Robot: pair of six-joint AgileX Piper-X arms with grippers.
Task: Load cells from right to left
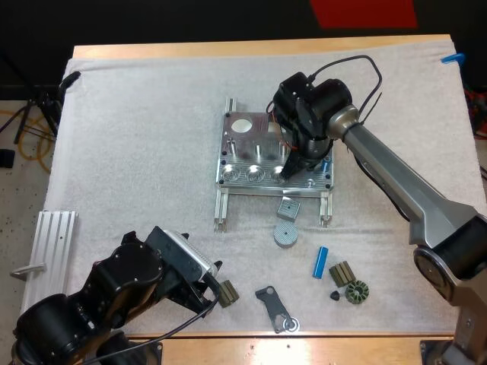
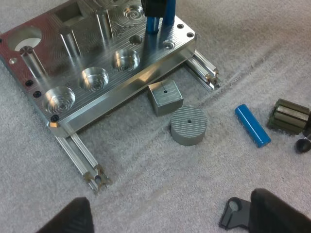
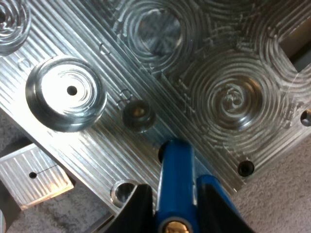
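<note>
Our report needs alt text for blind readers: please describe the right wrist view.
Black jaws press on a blue cell from both sides, its tip at the grooved metal fixture. A small grey block lies on the mat beside the fixture.

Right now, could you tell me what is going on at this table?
The right gripper holds a blue cylinder upright, its lower end at a hole near the near right corner of the metal fixture. A second blue piece shows close beside it. The left gripper hangs open and high near the mat's near edge, holding nothing. A spare blue cylinder lies on the mat in front of the fixture, among small dark parts.
</note>
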